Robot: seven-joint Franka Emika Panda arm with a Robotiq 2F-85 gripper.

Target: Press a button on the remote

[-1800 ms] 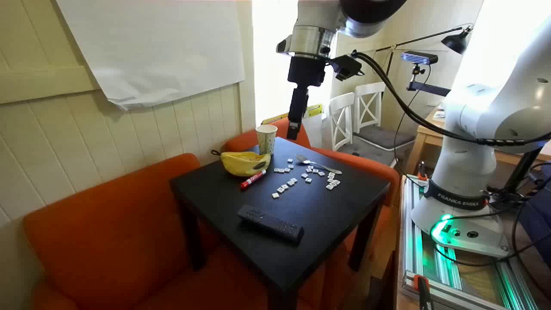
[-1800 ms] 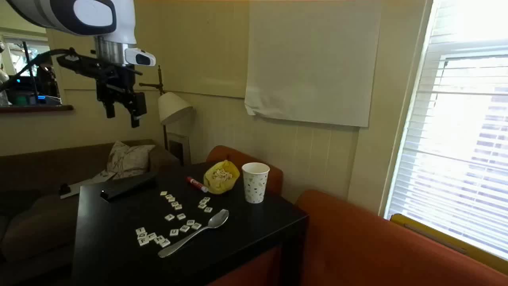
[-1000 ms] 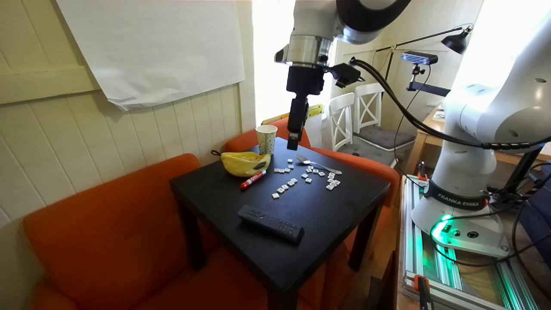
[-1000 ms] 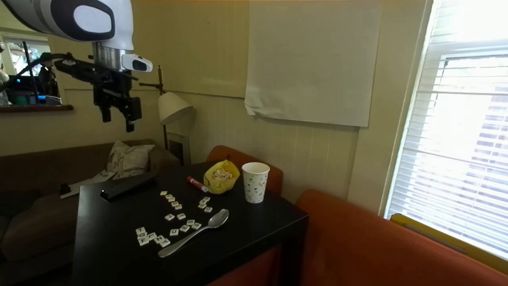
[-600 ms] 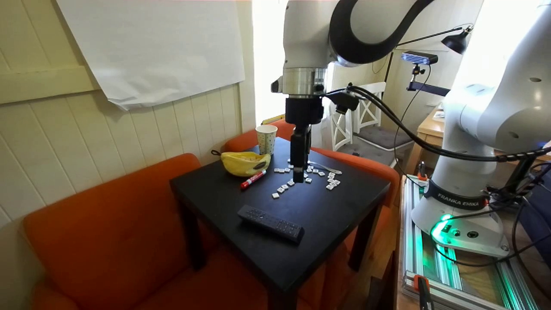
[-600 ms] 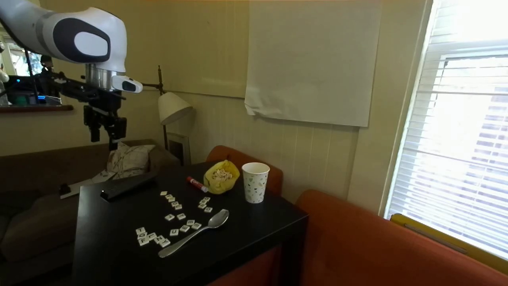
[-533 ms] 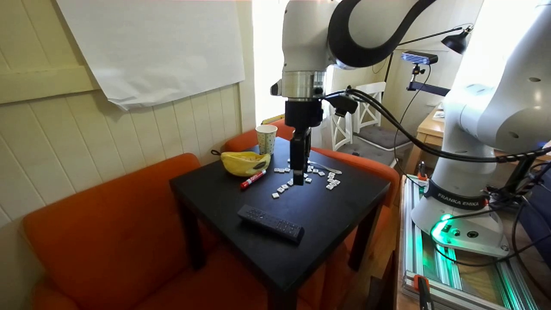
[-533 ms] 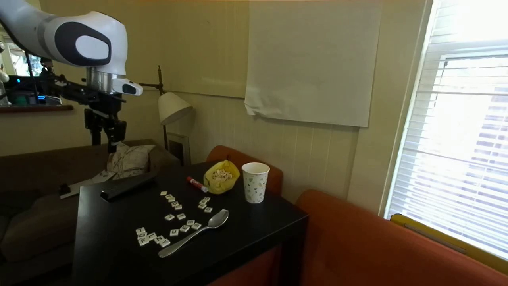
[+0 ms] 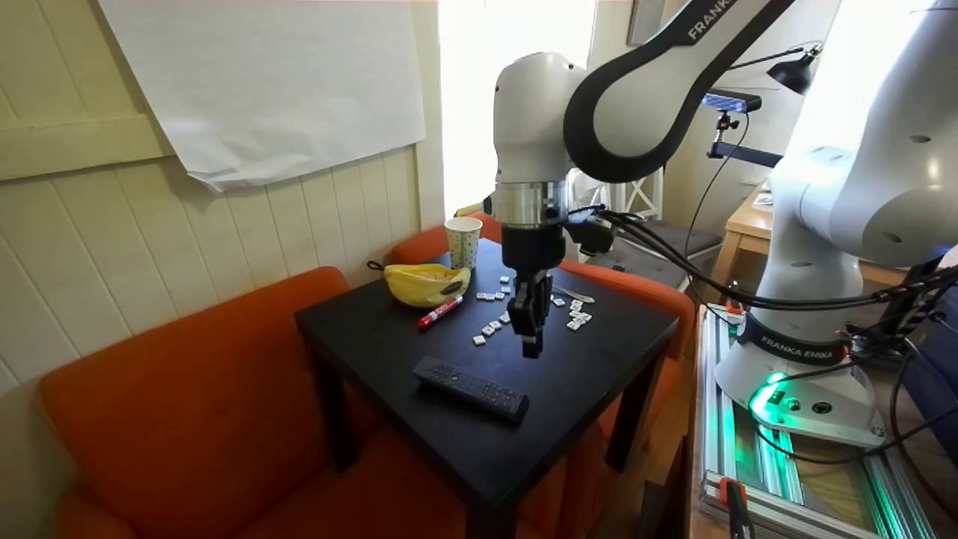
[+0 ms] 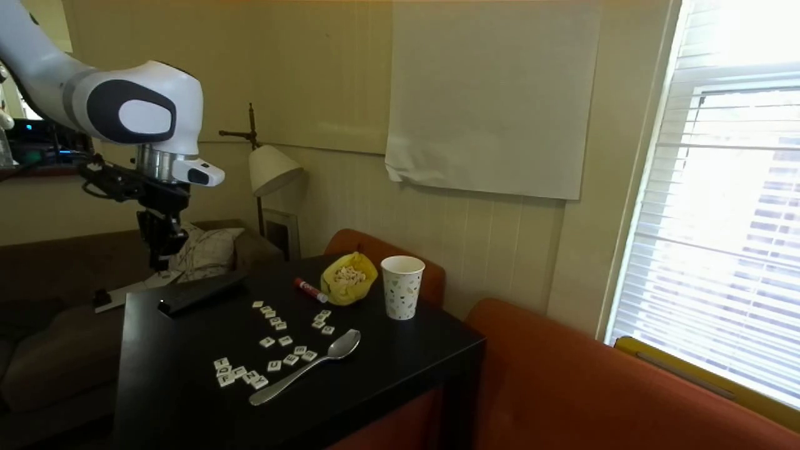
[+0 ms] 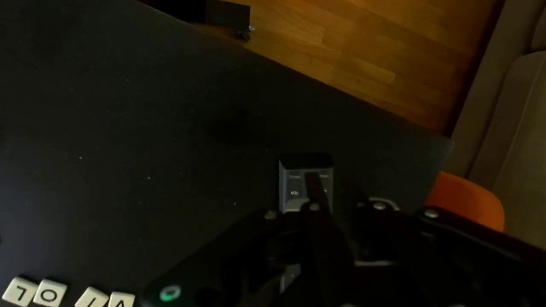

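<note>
The black remote (image 9: 471, 388) lies flat on the dark table (image 9: 359, 337), and in an exterior view the remote (image 10: 203, 292) sits near the table's edge. In the wrist view one end of the remote (image 11: 294, 187) shows, with VOL lettering and dim buttons; the gripper covers most of the rest. My gripper (image 9: 532, 348) hangs in the air over the table, pointing down, apart from the remote. In the wrist view one finger (image 11: 315, 187) overlaps the remote's end. Only a narrow gap shows between the fingers, with nothing held; the other fingertip is very dark.
White letter tiles (image 10: 275, 319) lie scattered on the table, with a spoon (image 10: 312, 369), a red marker (image 9: 440, 312), a yellow banana-shaped pouch (image 9: 426, 286) and a paper cup (image 9: 463, 241) farther off. An orange sofa (image 9: 209, 397) stands against the table.
My gripper has come down a long way toward the table, and its fingers have drawn closer together. The remote and the other objects have stayed in place.
</note>
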